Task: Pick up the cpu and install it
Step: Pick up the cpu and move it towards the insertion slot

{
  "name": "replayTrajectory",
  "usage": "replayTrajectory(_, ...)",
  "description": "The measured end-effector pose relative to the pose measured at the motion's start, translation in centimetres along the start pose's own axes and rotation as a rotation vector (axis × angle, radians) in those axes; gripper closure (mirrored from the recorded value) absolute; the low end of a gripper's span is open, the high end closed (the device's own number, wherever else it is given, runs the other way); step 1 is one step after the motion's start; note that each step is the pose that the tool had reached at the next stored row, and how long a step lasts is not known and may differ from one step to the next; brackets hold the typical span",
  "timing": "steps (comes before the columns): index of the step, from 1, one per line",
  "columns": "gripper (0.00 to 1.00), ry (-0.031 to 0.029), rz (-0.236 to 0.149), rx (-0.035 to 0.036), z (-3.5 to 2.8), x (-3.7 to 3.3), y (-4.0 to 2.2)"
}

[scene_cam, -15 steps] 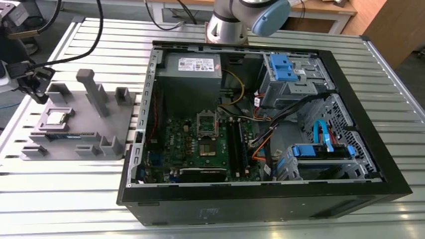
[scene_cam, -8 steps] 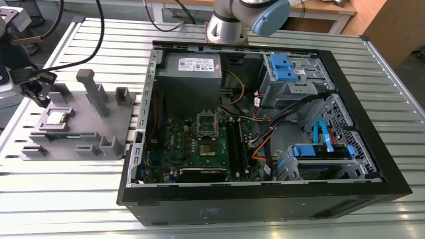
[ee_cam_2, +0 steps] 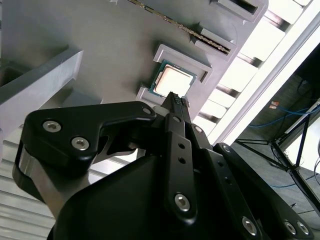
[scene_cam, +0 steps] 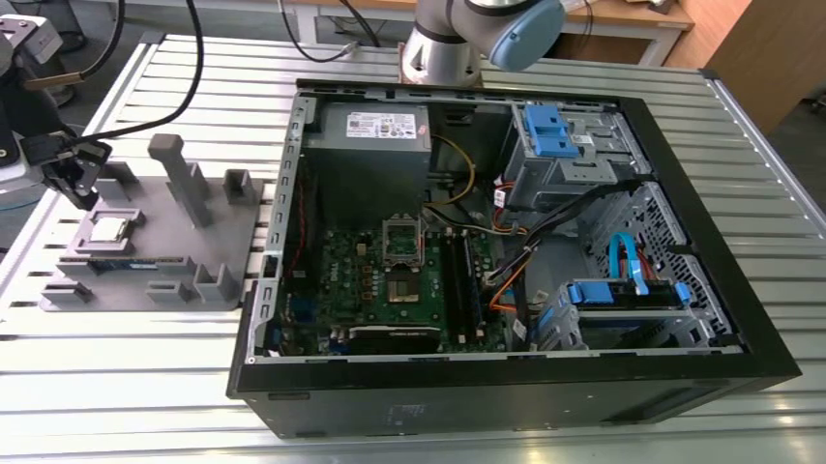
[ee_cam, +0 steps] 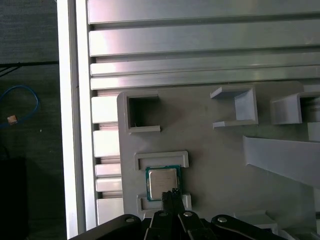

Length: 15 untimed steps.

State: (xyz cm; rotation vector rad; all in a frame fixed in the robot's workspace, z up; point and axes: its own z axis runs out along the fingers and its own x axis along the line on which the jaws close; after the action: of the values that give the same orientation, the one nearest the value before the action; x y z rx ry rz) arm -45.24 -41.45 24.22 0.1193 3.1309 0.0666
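First wrist view: I see my claw (ee_cam: 173, 192) pinched narrow and holding nothing. The cpu (ee_cam: 161, 181) lies flat in its pocket on the grey holder tray (ee_cam: 210, 150), directly beneath and just beyond the tips.

Silvery metal-topped cpu (ee_cam: 162, 182), matt grey plastic tray (ee_cam: 210, 150), ribbed metal table (ee_cam: 200, 45)

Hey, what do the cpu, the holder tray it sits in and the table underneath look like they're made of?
The cpu: a silvery metal lid with a dull sheen, on a green board edge, likely fibreglass. The holder tray: matt grey plastic, with uniform colour and blocky walls, moulded or printed. The table: ribbed metal slats, probably aluminium, shining brightly in the light.
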Motion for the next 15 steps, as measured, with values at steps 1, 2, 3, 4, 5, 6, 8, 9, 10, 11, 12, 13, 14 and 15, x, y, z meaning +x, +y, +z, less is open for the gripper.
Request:
replayTrajectory(1, 0.89, 0.0000, 0.000, 0.0000, 0.00, 0.00, 0.00)
replayTrajectory(2, 0.89, 0.0000, 0.000, 0.0000, 0.00, 0.00, 0.00)
replayTrajectory(3, 0.89, 0.0000, 0.000, 0.0000, 0.00, 0.00, 0.00)
replayTrajectory(4, 0.89, 0.0000, 0.000, 0.0000, 0.01, 0.00, 0.00)
replayTrajectory(5, 0.89, 0.0000, 0.000, -0.0001, 0.01, 0.00, 0.00)
replayTrajectory(6, 0.89, 0.0000, 0.000, 0.0000, 0.01, 0.00, 0.00)
replayTrajectory(8, 0.89, 0.0000, 0.000, 0.0000, 0.01, 0.00, 0.00)
replayTrajectory(9, 0.84, 0.0000, 0.000, 0.0000, 0.01, 0.00, 0.00)
replayTrajectory(10, 0.84, 0.0000, 0.000, 0.0000, 0.01, 0.00, 0.00)
replayTrajectory(11, 0.77, 0.0000, 0.000, 0.0000, 0.01, 0.00, 0.00)
replayTrajectory(12, 0.71, 0.0000, 0.000, 0.0000, 0.02, 0.00, 0.00)
replayTrajectory(13, 0.71, 0.0000, 0.000, 0.0000, 0.02, 0.00, 0.00)
replayTrajectory(14, 0.64, 0.0000, 0.000, 0.0000, 0.02, 0.00, 0.00)
replayTrajectory(15, 0.64, 0.0000, 0.000, 0.0000, 0.02, 0.00, 0.00)
